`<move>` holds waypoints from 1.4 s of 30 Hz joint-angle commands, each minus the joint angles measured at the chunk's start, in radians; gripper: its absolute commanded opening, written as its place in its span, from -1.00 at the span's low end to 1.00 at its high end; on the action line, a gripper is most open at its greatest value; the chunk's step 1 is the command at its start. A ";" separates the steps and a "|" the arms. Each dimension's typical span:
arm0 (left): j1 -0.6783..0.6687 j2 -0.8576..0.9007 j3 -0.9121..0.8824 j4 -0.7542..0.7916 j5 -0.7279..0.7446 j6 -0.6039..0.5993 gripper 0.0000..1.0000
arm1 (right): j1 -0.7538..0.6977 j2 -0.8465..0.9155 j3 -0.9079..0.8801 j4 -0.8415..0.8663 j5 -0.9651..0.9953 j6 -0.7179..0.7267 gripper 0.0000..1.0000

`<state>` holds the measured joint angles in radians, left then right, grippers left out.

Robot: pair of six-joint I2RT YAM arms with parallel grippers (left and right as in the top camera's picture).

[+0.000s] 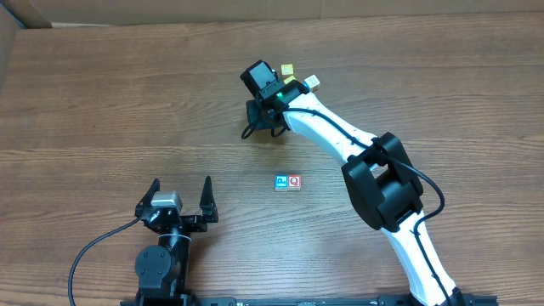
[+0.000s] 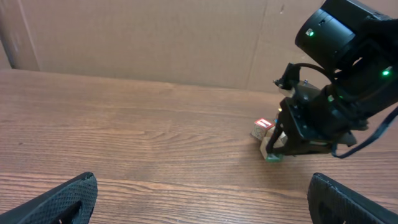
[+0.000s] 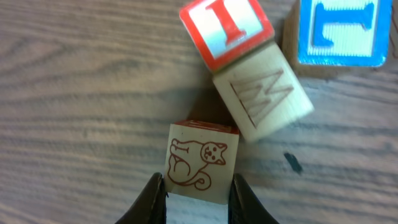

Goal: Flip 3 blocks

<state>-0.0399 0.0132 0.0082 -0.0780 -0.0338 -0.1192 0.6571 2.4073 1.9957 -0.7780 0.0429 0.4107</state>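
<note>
My right gripper (image 3: 199, 198) is shut on a pale block (image 3: 200, 162) with a red cat drawing; both fingers press its sides just above the table. In the left wrist view this gripper (image 2: 274, 147) points down at the far right, with the held block mostly hidden. Two more blocks sit side by side mid-table: the blue "P" block (image 1: 281, 182) and the red "Q" block (image 1: 294, 181). My left gripper (image 1: 180, 194) stands open near the front edge, well clear of them, with nothing between its fingers (image 2: 68, 198).
Just beyond the held block lie a red "I" cube (image 3: 227, 28), a plain wooden cube (image 3: 264, 93) with a carved zigzag, and a blue-faced cube (image 3: 339, 31). Overhead, a yellow cube (image 1: 289, 68) and a pale one (image 1: 313, 82) show beside the right wrist (image 1: 265, 98).
</note>
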 commanded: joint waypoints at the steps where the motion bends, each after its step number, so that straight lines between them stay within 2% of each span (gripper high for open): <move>1: -0.006 -0.009 -0.003 0.002 0.008 0.022 1.00 | 0.003 -0.126 0.032 -0.034 0.009 0.009 -0.67; 6: -0.006 -0.009 -0.003 0.002 0.008 0.022 1.00 | 0.016 -0.265 0.035 -0.133 0.000 0.009 -0.66; 9: -0.006 -0.009 -0.003 0.002 0.008 0.022 1.00 | 0.017 -0.330 0.035 -0.259 -0.068 0.010 -0.66; 14: -0.006 -0.009 -0.003 0.002 0.008 0.022 1.00 | 0.023 -0.323 0.006 -0.415 -0.143 0.073 -0.66; 18: -0.006 -0.009 -0.003 0.002 0.008 0.022 1.00 | 0.055 -0.315 -0.083 -0.397 -0.152 0.080 -0.66; 20: -0.006 -0.009 -0.003 0.002 0.008 0.022 1.00 | 0.076 -0.315 -0.133 -0.343 -0.153 0.084 -0.52; 21: -0.006 -0.009 -0.003 0.002 0.008 0.022 1.00 | 0.085 -0.315 -0.152 -0.315 -0.151 0.084 -0.33; 23: -0.006 -0.009 -0.003 0.002 0.008 0.022 1.00 | 0.095 -0.315 -0.176 -0.265 -0.150 0.079 0.47; 24: -0.006 -0.009 -0.003 0.002 0.008 0.022 0.99 | 0.097 -0.315 -0.182 -0.246 -0.150 0.072 0.64; 27: -0.006 -0.009 -0.003 0.002 0.008 0.022 1.00 | 0.097 -0.316 -0.181 -0.205 -0.150 0.030 0.89; 30: -0.006 -0.009 -0.003 0.002 0.008 0.022 1.00 | 0.080 -0.317 -0.146 -0.223 -0.150 0.026 0.92; 35: -0.006 -0.009 -0.003 0.002 0.008 0.022 1.00 | -0.002 -0.326 -0.022 -0.349 -0.150 -0.016 1.00; 37: -0.006 -0.009 -0.003 0.002 0.008 0.022 1.00 | -0.105 -0.332 0.082 -0.509 -0.150 -0.056 1.00; 42: -0.006 -0.009 -0.003 0.002 0.008 0.022 1.00 | -0.278 -0.332 0.151 -0.659 -0.150 -0.098 1.00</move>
<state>-0.0399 0.0132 0.0082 -0.0776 -0.0334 -0.1192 0.4892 2.1029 2.1044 -1.3975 -0.1154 0.3588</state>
